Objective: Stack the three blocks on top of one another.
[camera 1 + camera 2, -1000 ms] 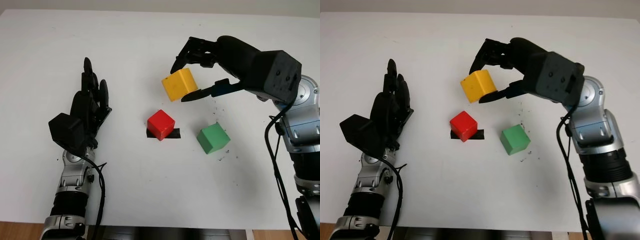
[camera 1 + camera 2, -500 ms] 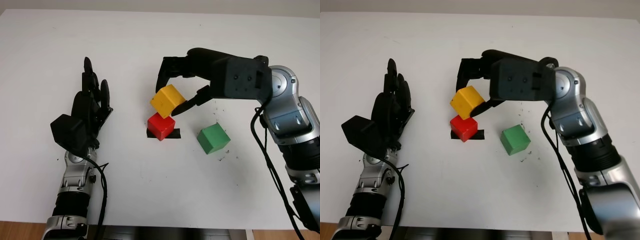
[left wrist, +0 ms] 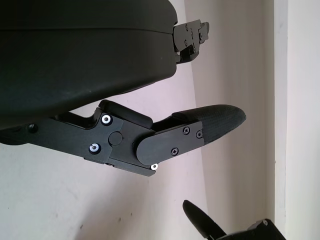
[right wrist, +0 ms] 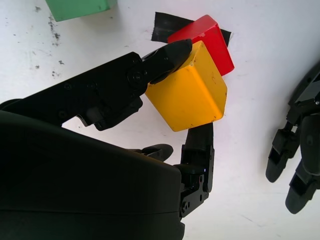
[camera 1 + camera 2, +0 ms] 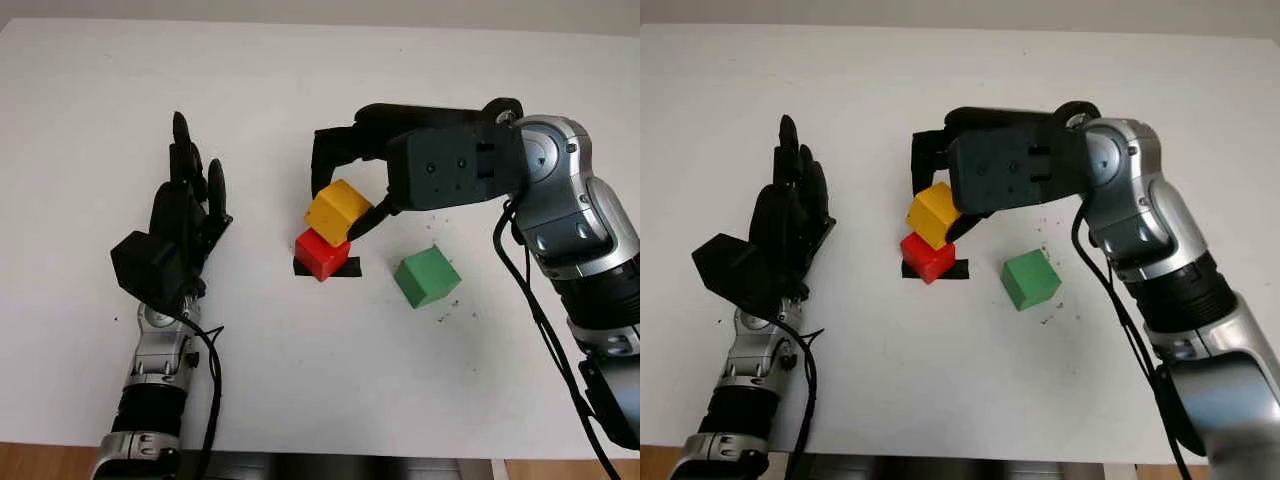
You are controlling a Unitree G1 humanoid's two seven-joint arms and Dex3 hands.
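nearest the robot, the left hand (image 5: 172,235) was held up above the left side of the white tabletop (image 5: 300,400), open and holding nothing, well apart from the blocks, apparently so as not to get in the way of the stacking. further in, the green block (image 5: 427,277) sat alone on the tabletop to the right, untouched, most likely waiting to go on last. beside it to the left, the red block (image 5: 321,254) stood on a strip of black tape (image 5: 349,268) that seemed to mark the spot for the stack. just above and a little beyond it, the right hand (image 5: 345,190) pinched the yellow block (image 5: 340,210) between its fingers (image 4: 165,57), thumb on one face and fingers on the opposite one. the yellow block was tilted and sat off-centre over the red one, so it probably needed levelling and centring before letting go, or it might slide off.
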